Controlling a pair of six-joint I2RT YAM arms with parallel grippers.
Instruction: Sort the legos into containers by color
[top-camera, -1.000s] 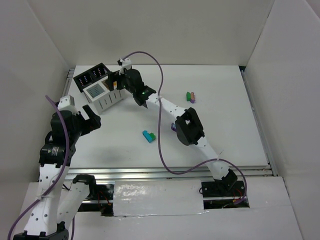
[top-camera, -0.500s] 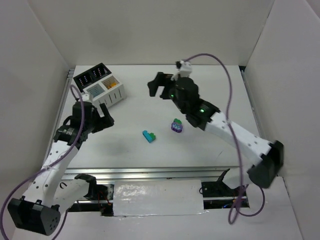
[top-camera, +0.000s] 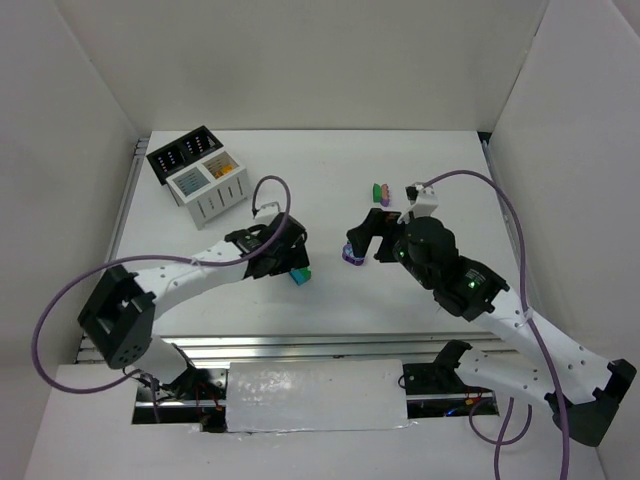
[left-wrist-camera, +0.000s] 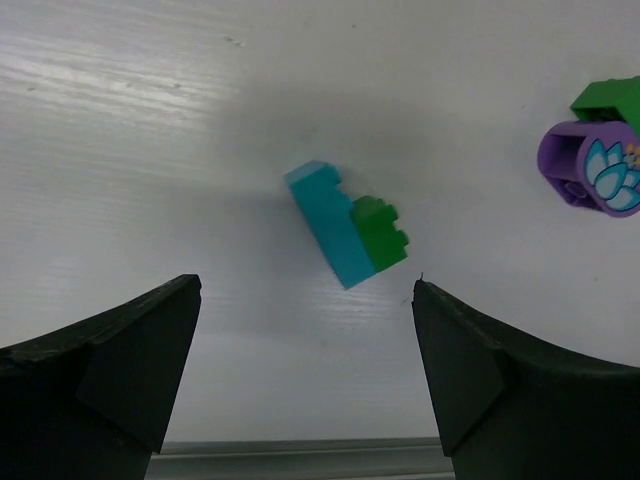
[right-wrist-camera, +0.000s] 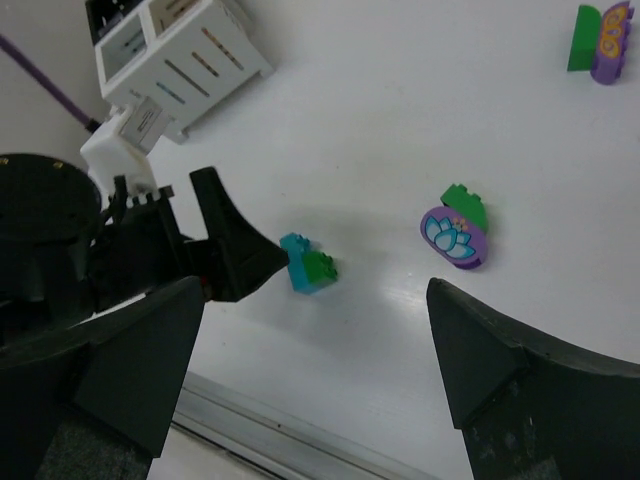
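A teal brick (left-wrist-camera: 330, 225) with a small green brick (left-wrist-camera: 380, 232) stuck to its side lies flat on the table (top-camera: 450, 180), near the front middle. The left gripper (top-camera: 290, 262) hovers just above it with its jaws spread wide. In the left wrist view one finger stands on either side of the brick, neither touching it, and nothing is held.

Near it, to the right, lies a round purple piece (top-camera: 351, 256) printed with a flower, with another green bit fixed to its back. The right gripper (top-camera: 368, 238) hangs over that piece, jaws also wide apart and empty.

Farther back and a little to the right, a green lego (top-camera: 377, 191) and a pinkish-purple lego (top-camera: 386, 194) stand touching each other, well apart from both grippers.

The containers sit at the far left of the table, turned at an angle. The white pair (top-camera: 208, 187) is in front and the black pair (top-camera: 185, 152) is joined behind it. Orange and yellow show in the right-hand white compartment. What the other compartments hold is too small to tell.
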